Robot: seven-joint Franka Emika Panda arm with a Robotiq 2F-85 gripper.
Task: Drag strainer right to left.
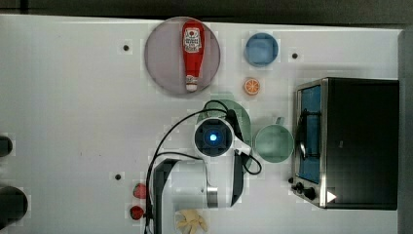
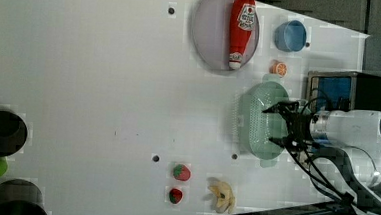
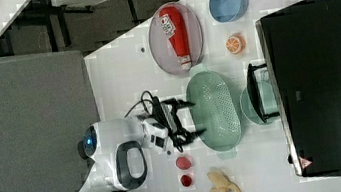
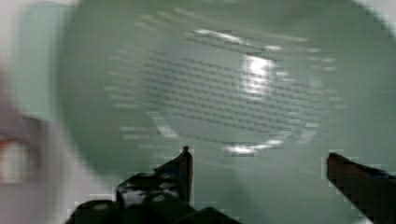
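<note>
Hovering over the strainer (image 2: 257, 122), our gripper (image 2: 274, 125) spreads its jaws wide; the empty strainer sits just left of the mint cup (image 1: 274, 143) in the top view, below the ketchup bottle (image 1: 193, 54) lying on its plate (image 1: 163, 58).

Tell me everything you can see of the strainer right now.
The strainer is a pale mint-green oval colander, plastic-looking, its bottom dotted with small holes, with a tab handle at each end. It sits upright and empty on the white table between the ketchup plate and the mint cup. The open gripper hangs over it.
</note>
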